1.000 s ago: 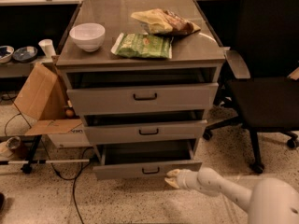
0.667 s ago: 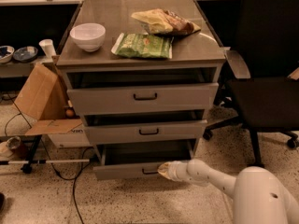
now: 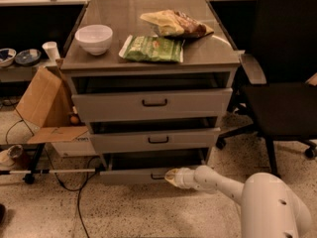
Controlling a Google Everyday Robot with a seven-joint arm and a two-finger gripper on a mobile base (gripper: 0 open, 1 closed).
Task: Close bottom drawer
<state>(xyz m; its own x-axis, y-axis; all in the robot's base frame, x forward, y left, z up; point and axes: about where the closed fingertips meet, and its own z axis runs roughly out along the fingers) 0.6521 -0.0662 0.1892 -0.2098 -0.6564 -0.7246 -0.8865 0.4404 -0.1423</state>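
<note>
Arm (image 3: 224, 183) further outstretched, tool (image 3: 170, 176) at bottom drawer (image 3: 128, 175)

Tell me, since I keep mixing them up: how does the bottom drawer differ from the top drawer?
The top drawer has a tall front; the bottom drawer has a much shorter one. The end effector is at the bottom drawer's front, towards its right end; nothing is at the top drawer's front. Both are grey and stand partly open.
</note>
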